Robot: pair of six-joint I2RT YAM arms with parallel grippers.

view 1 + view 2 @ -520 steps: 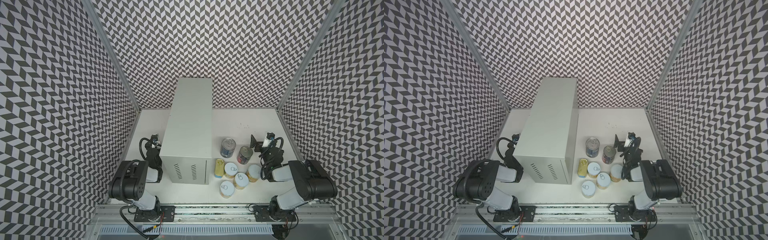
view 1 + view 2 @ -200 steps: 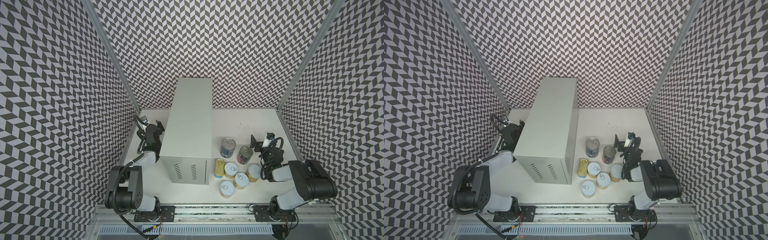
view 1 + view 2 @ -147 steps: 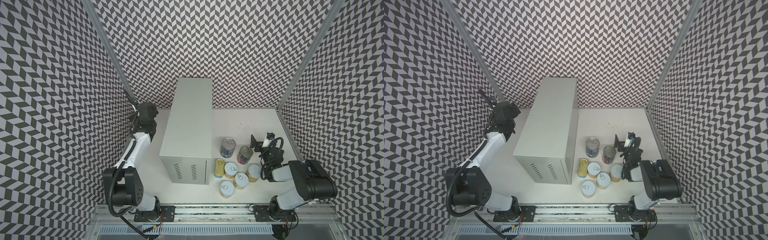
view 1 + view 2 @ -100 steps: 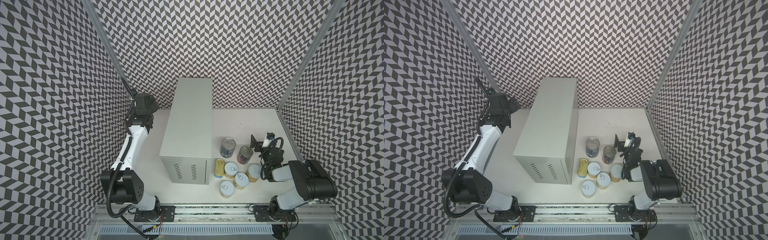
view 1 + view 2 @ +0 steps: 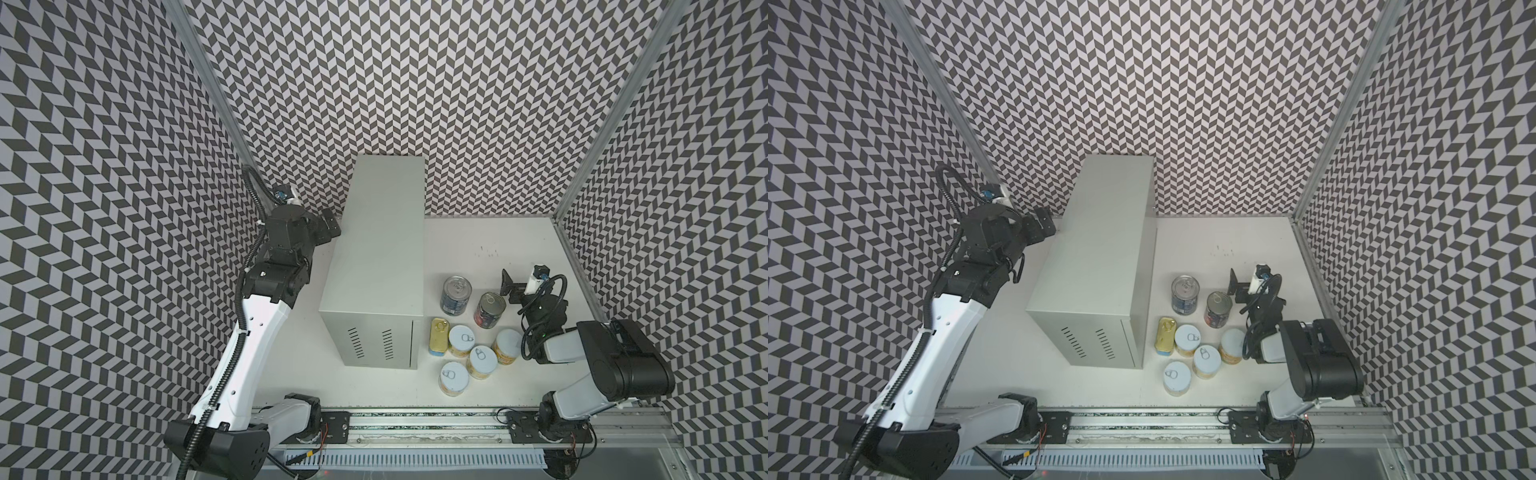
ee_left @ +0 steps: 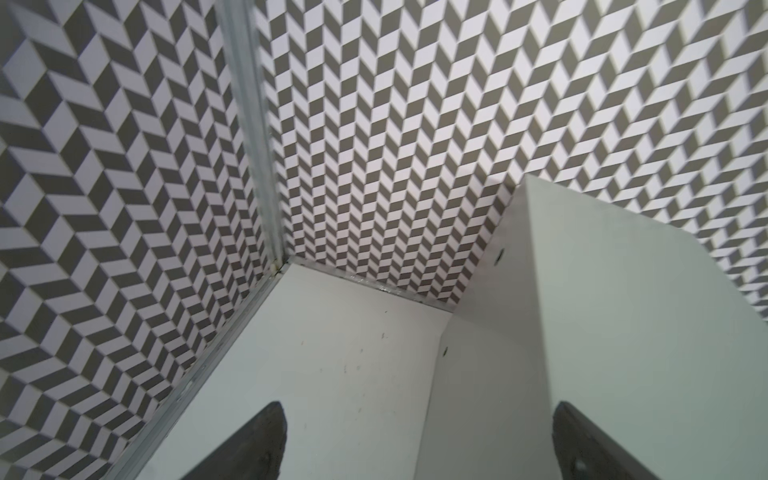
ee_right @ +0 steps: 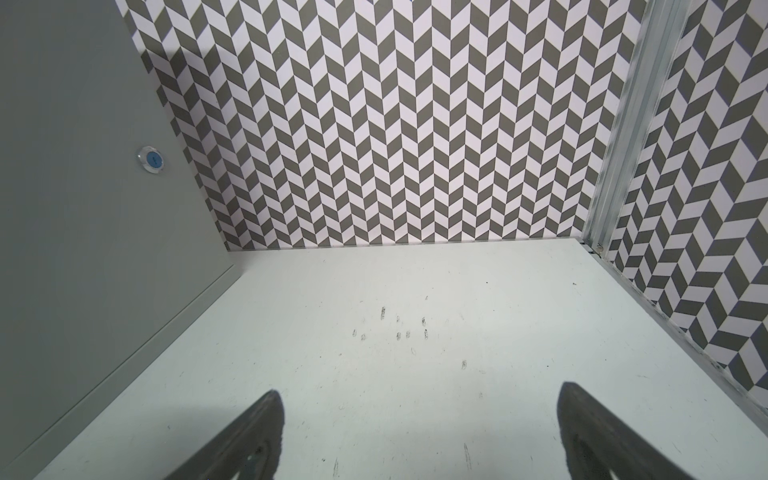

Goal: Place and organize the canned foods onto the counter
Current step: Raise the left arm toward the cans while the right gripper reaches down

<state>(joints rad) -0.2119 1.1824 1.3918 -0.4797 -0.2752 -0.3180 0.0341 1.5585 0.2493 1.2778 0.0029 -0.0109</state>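
The counter (image 5: 382, 249) is a tall light-grey box left of centre in both top views. Several canned foods stand on the white table to its right: two tall dark cans (image 5: 456, 296) (image 5: 489, 309), a gold-topped SPAM tin (image 5: 439, 336) and several short yellow cans with white lids (image 5: 481, 361). My left gripper (image 5: 326, 222) hangs open and empty, high beside the counter's left top edge. In the left wrist view its fingers (image 6: 257, 444) straddle that edge of the counter (image 6: 623, 332). My right gripper (image 5: 512, 286) is open and empty, low, just right of the tall cans.
Chevron-patterned walls (image 5: 124, 208) enclose the white tabletop (image 5: 490, 237) on three sides. The right wrist view shows bare scuffed table (image 7: 415, 332) ahead and the counter's side (image 7: 83, 208). A metal rail (image 5: 415, 424) runs along the front edge.
My left arm has lifted from low beside the counter's front left and swung up and back to the counter's upper left edge. The right arm and the cans have not moved.
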